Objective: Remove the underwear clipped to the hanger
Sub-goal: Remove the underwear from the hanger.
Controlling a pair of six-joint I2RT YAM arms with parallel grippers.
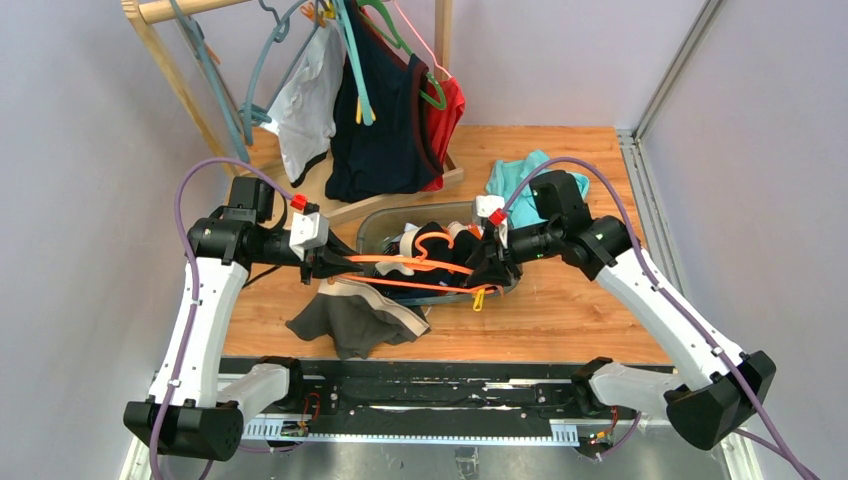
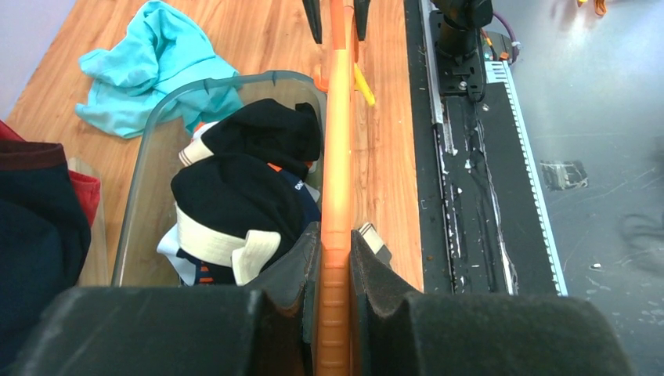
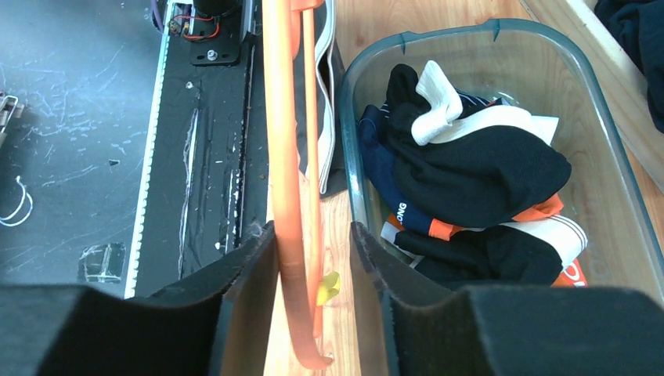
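Left gripper point(image 2: 335, 244) clamped shut on the orange hanger point(image 2: 337, 157); right gripper point(image 3: 312, 235) part-open, straddling the opposite end unpinched; bar runs jaw to jaw; grey-brown underwear point(image 1: 350, 318) hangs below, just beside the left jaws.

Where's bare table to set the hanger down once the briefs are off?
Best: bare table right of the bin, between teal cloth and front rail. Narrow strip behind the bin, between rack base and teal cloth. Crowded: bin is piled with garments; orange hanger, left gripper and right gripper span the middle; grey-brown briefs cover front-left.
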